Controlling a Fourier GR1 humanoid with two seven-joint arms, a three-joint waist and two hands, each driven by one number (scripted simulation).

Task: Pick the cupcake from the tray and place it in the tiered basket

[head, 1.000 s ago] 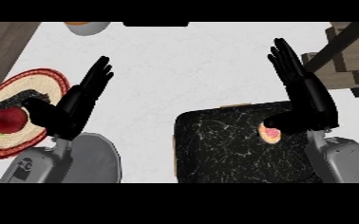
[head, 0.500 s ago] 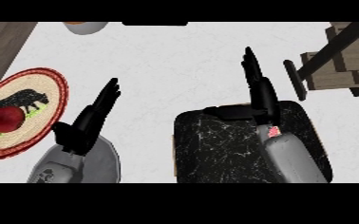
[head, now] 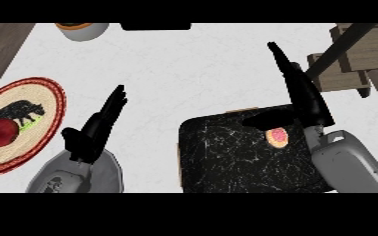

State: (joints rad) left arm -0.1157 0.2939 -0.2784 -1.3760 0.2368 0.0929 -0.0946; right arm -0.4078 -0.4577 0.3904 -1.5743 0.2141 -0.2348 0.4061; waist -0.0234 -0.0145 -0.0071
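The cupcake (head: 278,137) sits on the black tray (head: 221,160), near its right edge, directly under the right hand (head: 304,96), just below the thumb and beside the wrist. That hand stands edge-on, fingers straight and pressed together, long axis pointing up and away past the basket (head: 347,62), which lies just to the right of its fingers. The left hand (head: 100,122), also straight-fingered, rests well apart, left of the tray, near a plate (head: 40,95). Bare counter lies between.
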